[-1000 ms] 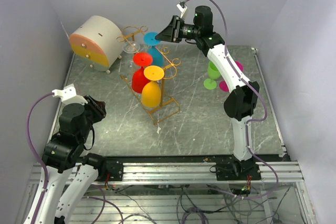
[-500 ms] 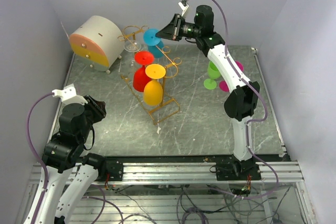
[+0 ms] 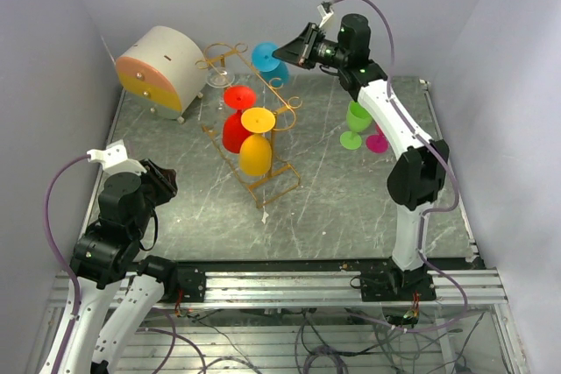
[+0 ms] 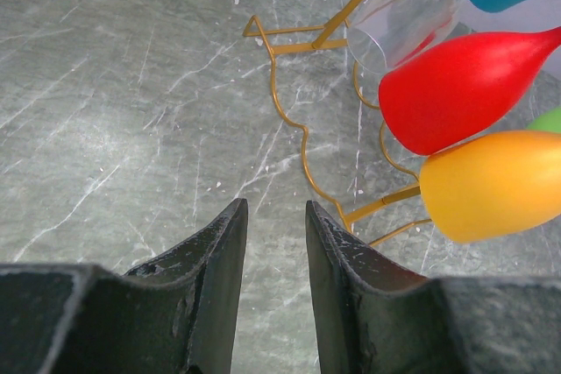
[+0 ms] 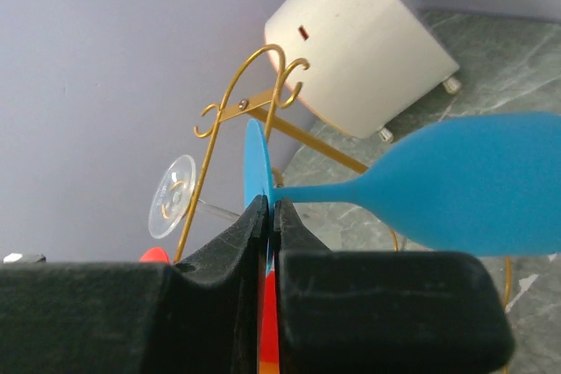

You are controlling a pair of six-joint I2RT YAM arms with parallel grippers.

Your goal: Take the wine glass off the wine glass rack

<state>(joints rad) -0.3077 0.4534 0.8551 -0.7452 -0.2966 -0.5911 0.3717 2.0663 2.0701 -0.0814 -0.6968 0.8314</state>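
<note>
Right fingers [image 5: 230,247] pinch the blue wine glass [image 5: 456,190] stem beside its foot.

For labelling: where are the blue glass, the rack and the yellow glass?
blue glass [image 5: 465,183], right wrist view, bowl
rack [image 5: 244,104], right wrist view, joint under curls
yellow glass [image 4: 500,186], left wrist view, bowl

In the right wrist view the blue wine glass [image 5: 456,186] runs off the right edge, its foot's lower half hidden behind the jaws of the right gripper [image 5: 270,209]. From the left wrist, the red glass [image 4: 460,85] and yellow glass [image 4: 495,186] on the wine glass rack [image 4: 302,151] are cut at the right edge. From above, the pink glass [image 3: 380,144], right of the rack, sits partly behind the right arm [image 3: 396,126].
</note>
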